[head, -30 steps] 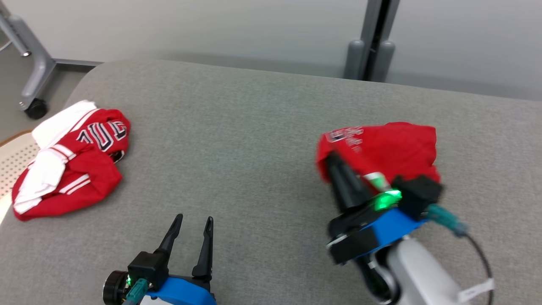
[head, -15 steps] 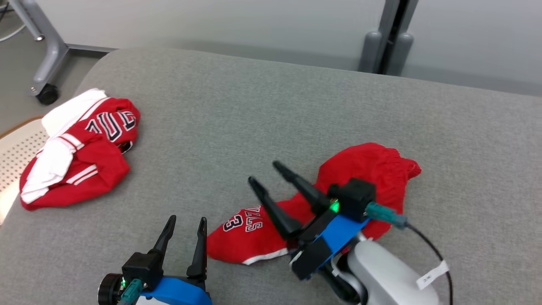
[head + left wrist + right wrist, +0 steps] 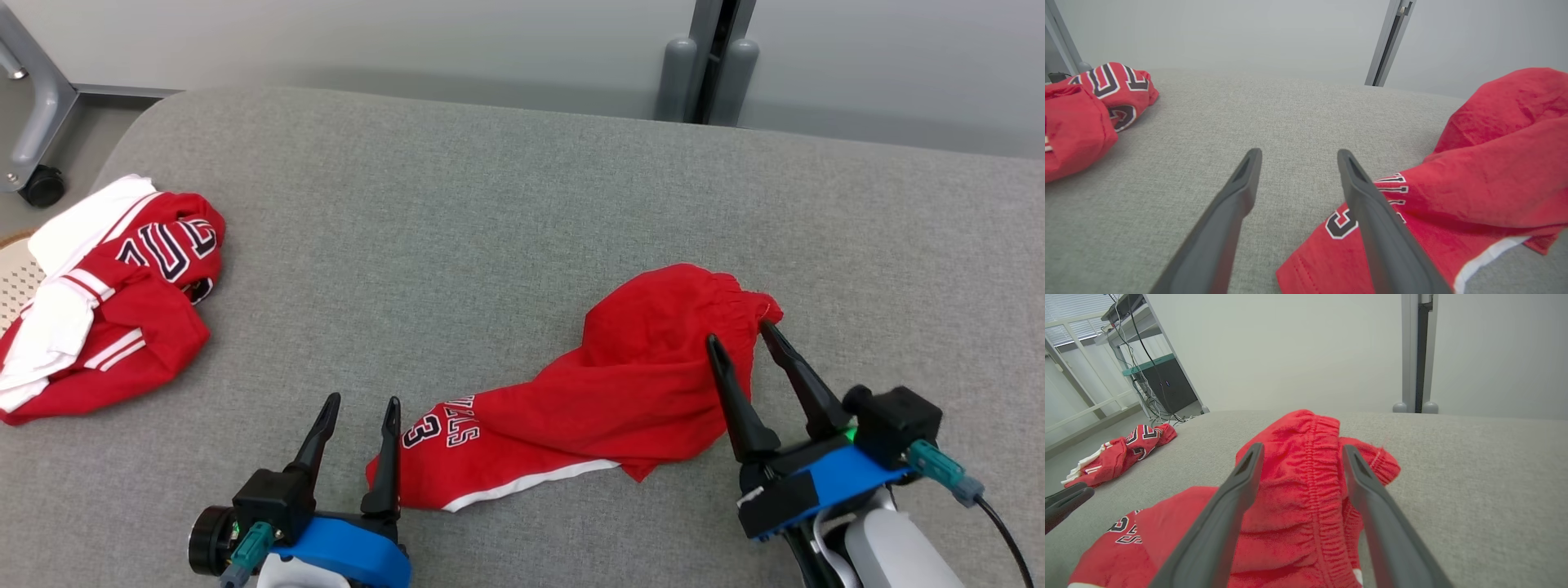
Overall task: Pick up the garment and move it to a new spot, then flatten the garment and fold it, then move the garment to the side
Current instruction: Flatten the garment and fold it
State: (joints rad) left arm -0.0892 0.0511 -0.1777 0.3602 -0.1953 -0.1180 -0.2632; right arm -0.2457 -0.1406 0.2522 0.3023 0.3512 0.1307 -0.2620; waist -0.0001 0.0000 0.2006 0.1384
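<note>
1. On the right half of the grey padded surface (image 3: 490,204), the red shorts (image 3: 620,392) are now lying loose in a crumpled diagonal strip. A second ago they were hanging bunched in the right gripper's clamp.
2. That right gripper (image 3: 739,332) is now standing with its fingers spread wide and gripping nothing. The elastic waistband is sitting between its two tips, just ahead of them.
3. Nearer the front edge, the left gripper (image 3: 363,400) is likewise gaping and empty. It is waiting with one finger just beside the hem that is showing the printed number.
4. Well apart at the far left, a red-and-white jersey pile (image 3: 106,302) is sitting by itself.
5. By my judgement, the move to a new spot is looking finished and flattening is coming next. The shorts are lying doubled over themselves, so each gripper is probably going to need an end, waistband and hem, to draw the cloth out flat.
</note>
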